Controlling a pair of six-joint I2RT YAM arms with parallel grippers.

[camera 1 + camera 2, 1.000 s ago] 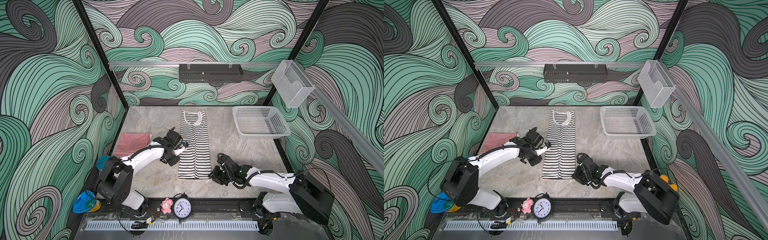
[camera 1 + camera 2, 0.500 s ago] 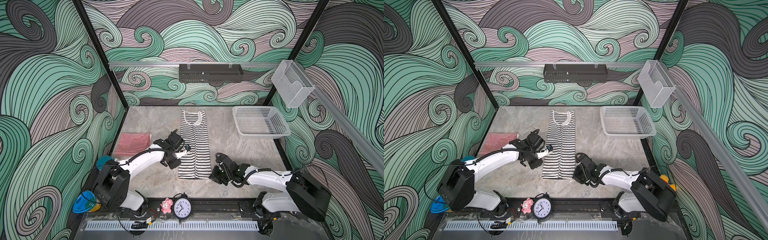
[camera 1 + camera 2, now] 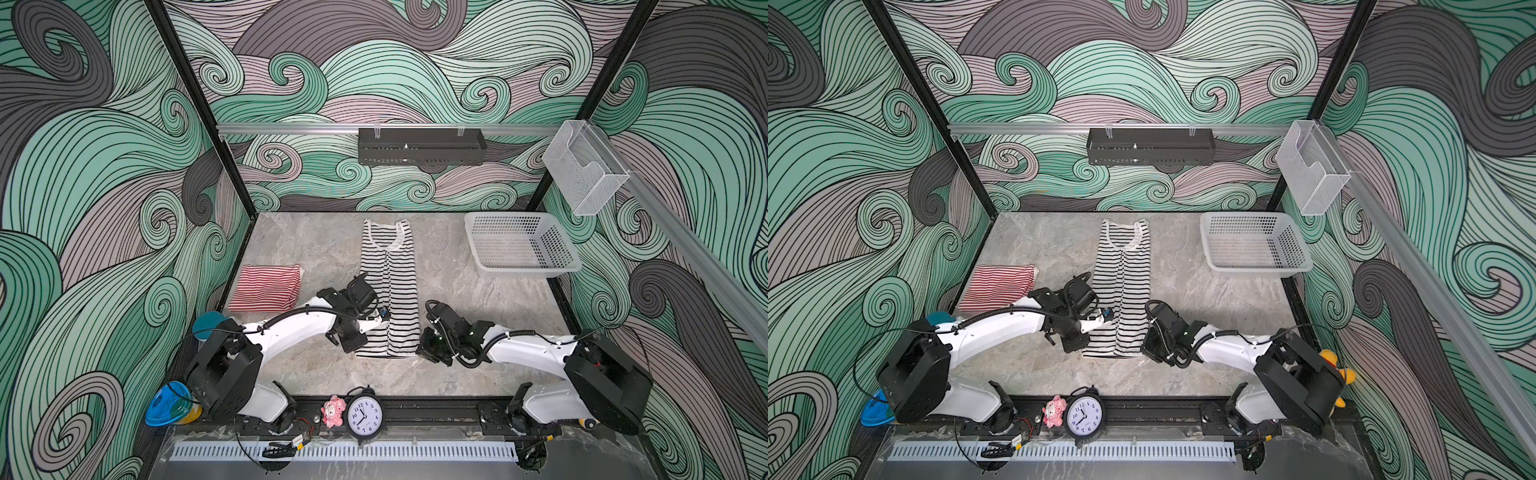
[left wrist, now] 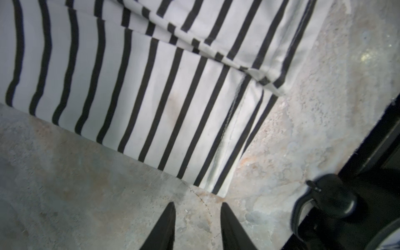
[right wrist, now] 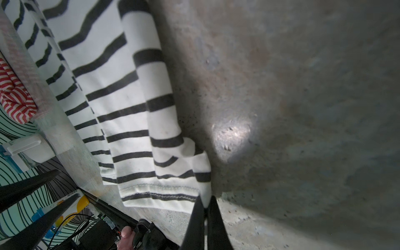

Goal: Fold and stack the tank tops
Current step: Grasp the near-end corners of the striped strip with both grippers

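The black-and-white tank top (image 3: 388, 286) (image 3: 1121, 282) lies as a long narrow strip in the middle of the table, neck toward the back wall. The red-and-white tank top (image 3: 266, 286) (image 3: 998, 286) sits folded at the left. My right gripper (image 5: 205, 198) (image 3: 420, 352) is shut on the near right hem corner of the black-and-white tank top (image 5: 121, 108). My left gripper (image 4: 197, 204) (image 3: 353, 347) is open over bare table, its fingertips (image 4: 172, 205) just short of the near left corner of that garment (image 4: 151, 86); nothing is between them.
A white perforated basket (image 3: 528, 272) stands at the back right. A clock (image 3: 365, 415) and a pink toy (image 3: 333, 410) sit on the front rail. A black rack (image 3: 419, 145) and a clear holder (image 3: 582, 170) hang on the walls.
My right gripper closed on the hem corner after shifting slightly left. My left gripper moved along the garment's left edge toward its near corner.
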